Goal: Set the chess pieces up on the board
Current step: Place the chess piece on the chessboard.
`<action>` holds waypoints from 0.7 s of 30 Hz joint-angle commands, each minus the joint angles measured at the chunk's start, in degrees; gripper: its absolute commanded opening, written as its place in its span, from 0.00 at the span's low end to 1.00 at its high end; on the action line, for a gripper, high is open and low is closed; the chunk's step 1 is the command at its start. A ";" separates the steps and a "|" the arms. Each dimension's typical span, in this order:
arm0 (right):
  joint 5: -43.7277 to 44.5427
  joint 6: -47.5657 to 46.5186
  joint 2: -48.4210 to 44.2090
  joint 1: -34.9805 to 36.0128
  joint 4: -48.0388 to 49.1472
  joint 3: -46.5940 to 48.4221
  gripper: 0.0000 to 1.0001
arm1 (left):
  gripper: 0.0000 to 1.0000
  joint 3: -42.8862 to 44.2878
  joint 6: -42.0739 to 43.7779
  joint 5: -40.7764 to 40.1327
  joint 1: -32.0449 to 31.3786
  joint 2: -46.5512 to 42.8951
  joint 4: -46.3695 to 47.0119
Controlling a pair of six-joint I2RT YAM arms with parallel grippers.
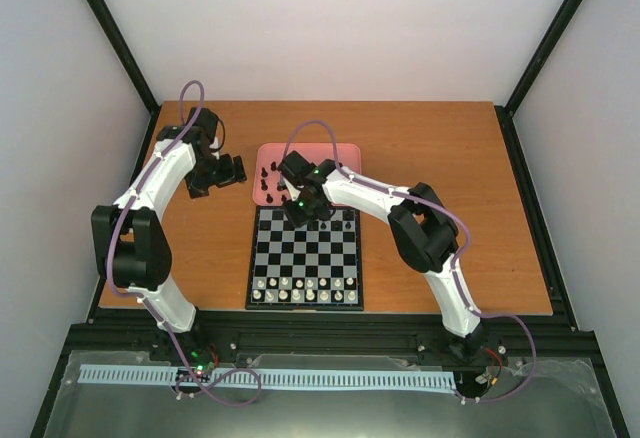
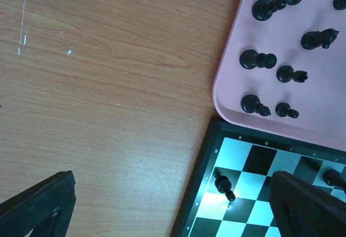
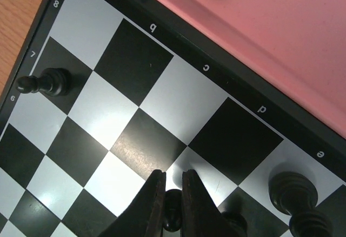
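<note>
Presently clenching the right claw on a black piece on the board, near its far edge; hanging the left claw released beside that board's far-left corner; leaving other pieces on the tray beyond.

Overhead looks down; both close wrist cameras share the board.

Plain white walls close in the back and both sides, with slanting black frame posts at the corners. The counter is orange-brown wood grain with faint pale scratches, evenly lit. A black rail lines its near edge, a pale slotted strip below
</note>
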 commanded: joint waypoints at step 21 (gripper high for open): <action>2.33 -0.79 1.79 -0.57 0.94 -0.10 0.16 | 1.00 -0.06 -0.38 0.11 -0.11 -1.21 0.54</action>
